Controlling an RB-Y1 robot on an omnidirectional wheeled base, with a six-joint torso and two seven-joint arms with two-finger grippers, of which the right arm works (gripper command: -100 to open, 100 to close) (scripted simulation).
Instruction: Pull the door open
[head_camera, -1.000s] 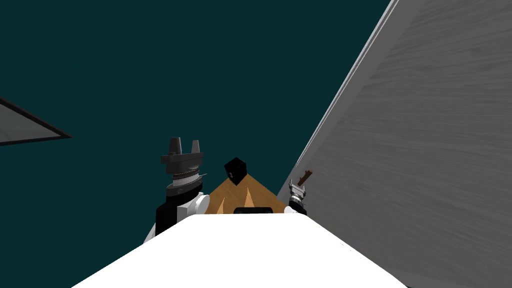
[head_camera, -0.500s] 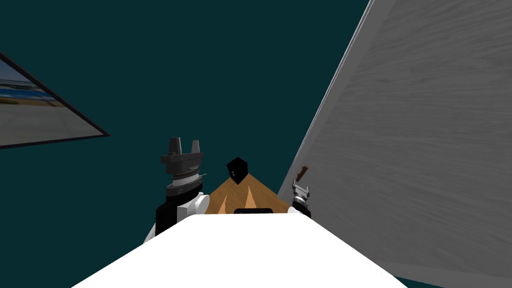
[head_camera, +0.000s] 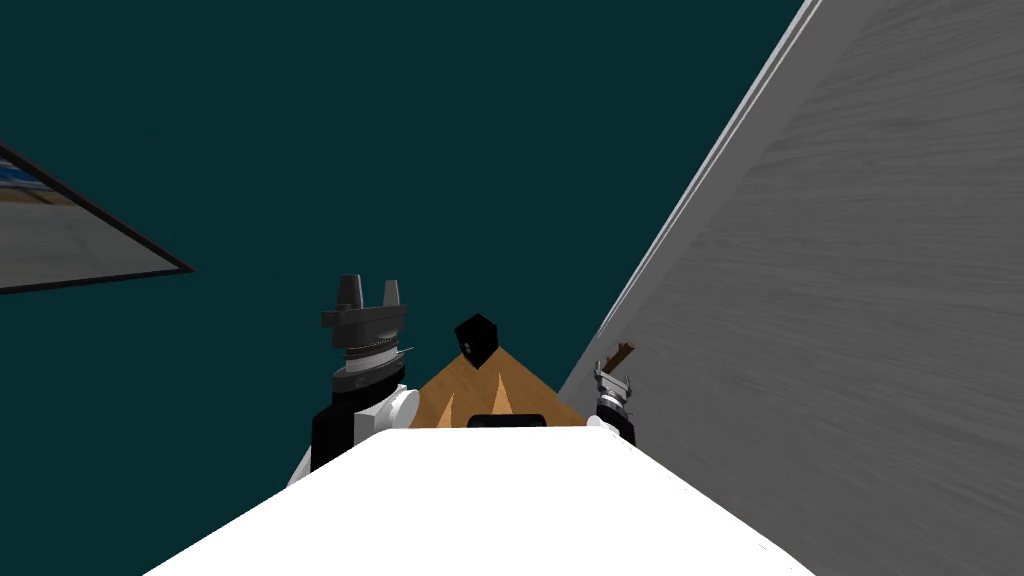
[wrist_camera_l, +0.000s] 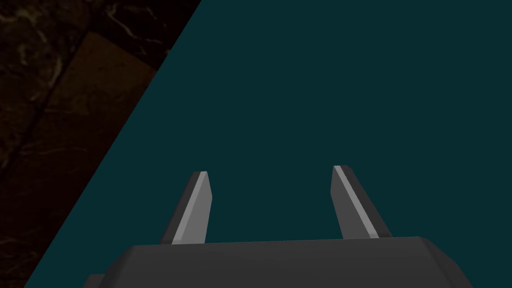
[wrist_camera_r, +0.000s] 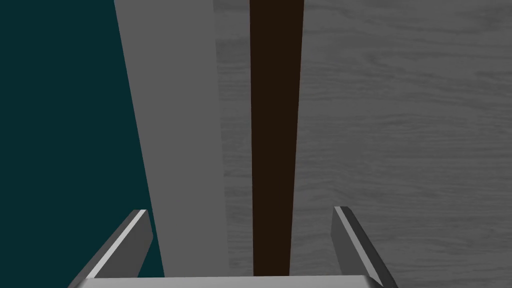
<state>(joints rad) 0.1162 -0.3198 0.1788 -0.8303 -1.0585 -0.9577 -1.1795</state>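
Right gripper (wrist_camera_r: 240, 211): fingers spread, straddling the dark brown straight bar handle (wrist_camera_r: 276, 135) with a gap on each side. The handle is mounted on the grey wood-grain door (wrist_camera_r: 400, 125), near its paler edge. Left gripper (wrist_camera_l: 272, 172): fingers spread, empty, well apart from the door.

Dark teal wall (head_camera: 400, 120); framed picture (head_camera: 70, 245) left; tan wood floor (head_camera: 530, 397).
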